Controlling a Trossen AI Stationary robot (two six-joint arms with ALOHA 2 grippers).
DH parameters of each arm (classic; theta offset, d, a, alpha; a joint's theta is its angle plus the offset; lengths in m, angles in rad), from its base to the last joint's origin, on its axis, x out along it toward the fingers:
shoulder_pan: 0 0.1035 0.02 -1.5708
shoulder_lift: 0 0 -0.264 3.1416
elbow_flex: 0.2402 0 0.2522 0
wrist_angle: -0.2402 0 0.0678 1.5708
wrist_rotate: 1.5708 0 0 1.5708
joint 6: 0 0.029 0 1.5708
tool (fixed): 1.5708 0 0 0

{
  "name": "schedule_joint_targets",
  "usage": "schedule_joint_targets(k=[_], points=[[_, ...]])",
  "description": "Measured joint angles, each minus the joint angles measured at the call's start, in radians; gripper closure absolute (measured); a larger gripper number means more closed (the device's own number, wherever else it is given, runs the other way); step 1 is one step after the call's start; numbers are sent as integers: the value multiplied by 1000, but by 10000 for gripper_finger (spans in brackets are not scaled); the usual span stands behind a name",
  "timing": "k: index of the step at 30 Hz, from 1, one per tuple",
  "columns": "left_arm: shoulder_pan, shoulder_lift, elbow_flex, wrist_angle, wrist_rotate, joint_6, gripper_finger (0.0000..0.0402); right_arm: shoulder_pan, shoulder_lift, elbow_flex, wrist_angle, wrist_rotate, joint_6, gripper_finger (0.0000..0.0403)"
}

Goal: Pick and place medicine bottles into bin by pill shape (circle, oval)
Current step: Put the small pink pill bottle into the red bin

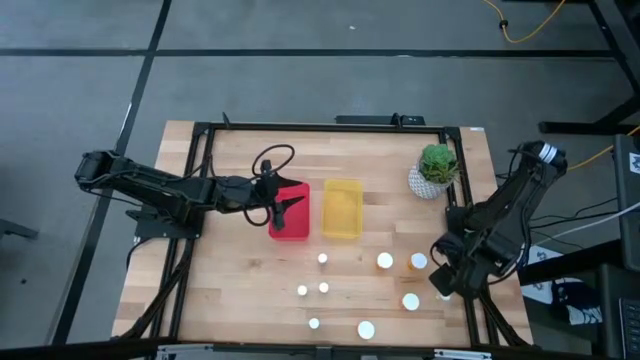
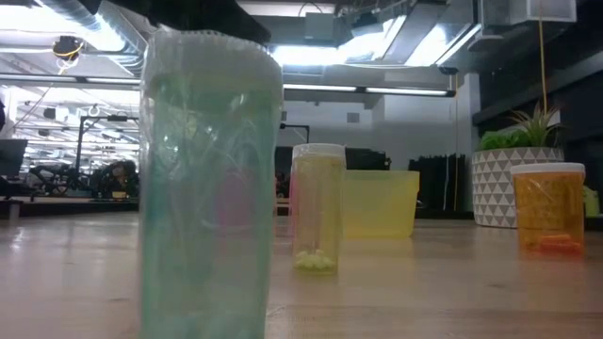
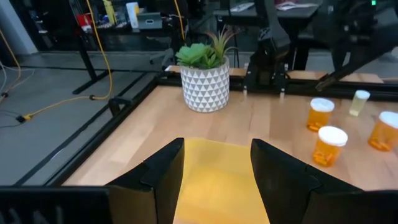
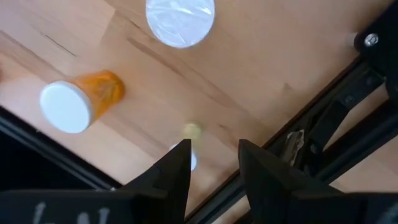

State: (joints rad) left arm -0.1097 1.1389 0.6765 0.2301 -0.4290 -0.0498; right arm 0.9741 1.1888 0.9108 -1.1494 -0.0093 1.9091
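Several white-capped medicine bottles stand on the near right part of the wooden table [image 1: 240,290]; small ones [image 1: 323,258] are toward the middle, and wider orange ones [image 1: 418,262] are to the right. My left gripper [image 1: 288,207] is open and empty over the red bin [image 1: 295,228]. Its wrist view [image 3: 214,168] looks across the yellow bin [image 3: 214,180]. My right gripper [image 1: 445,278] is open at the table's right edge, above a small yellowish bottle [image 4: 191,130]. One finger [image 4: 174,174] partly hides that bottle's white cap [image 4: 192,162].
The yellow bin [image 1: 343,208] sits right of the red one. A potted green plant [image 1: 436,170] stands at the far right. The black frame rail [image 4: 323,130] runs close beside my right gripper. An orange bottle [image 4: 81,102] and a wide cap [image 4: 180,22] stand nearby.
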Motion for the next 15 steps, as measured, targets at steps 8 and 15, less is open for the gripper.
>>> schedule_joint_targets(k=[8,15], points=[[0,0,0,9,0,-1,223,25,48,0,54,-14,2,268],[-2,0,0,7,1,-6,223,26,49,0,68,-11,-2,268]])
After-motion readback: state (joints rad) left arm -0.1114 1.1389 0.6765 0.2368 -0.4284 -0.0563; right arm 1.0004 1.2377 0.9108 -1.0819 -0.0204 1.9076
